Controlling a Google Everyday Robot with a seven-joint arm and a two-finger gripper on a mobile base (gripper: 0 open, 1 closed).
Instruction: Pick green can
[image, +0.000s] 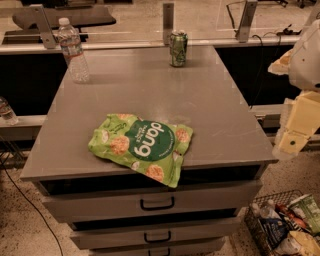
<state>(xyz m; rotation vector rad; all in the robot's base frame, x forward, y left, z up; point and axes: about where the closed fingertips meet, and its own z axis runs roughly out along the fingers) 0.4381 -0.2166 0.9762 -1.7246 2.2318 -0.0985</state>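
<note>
The green can (178, 48) stands upright at the far edge of the grey cabinet top (150, 95), a little right of centre. It has a silver rim and pale markings. My gripper (291, 141) is at the right edge of the camera view, off the cabinet's right side, well to the right of the can and nearer the camera, pointing down. It holds nothing that I can see.
A clear water bottle (72, 50) stands at the far left of the top. A flat green snack bag (142, 146) lies at the front edge, overhanging it. Drawers (157, 202) are below. A wire basket (285, 227) of items sits on the floor at right.
</note>
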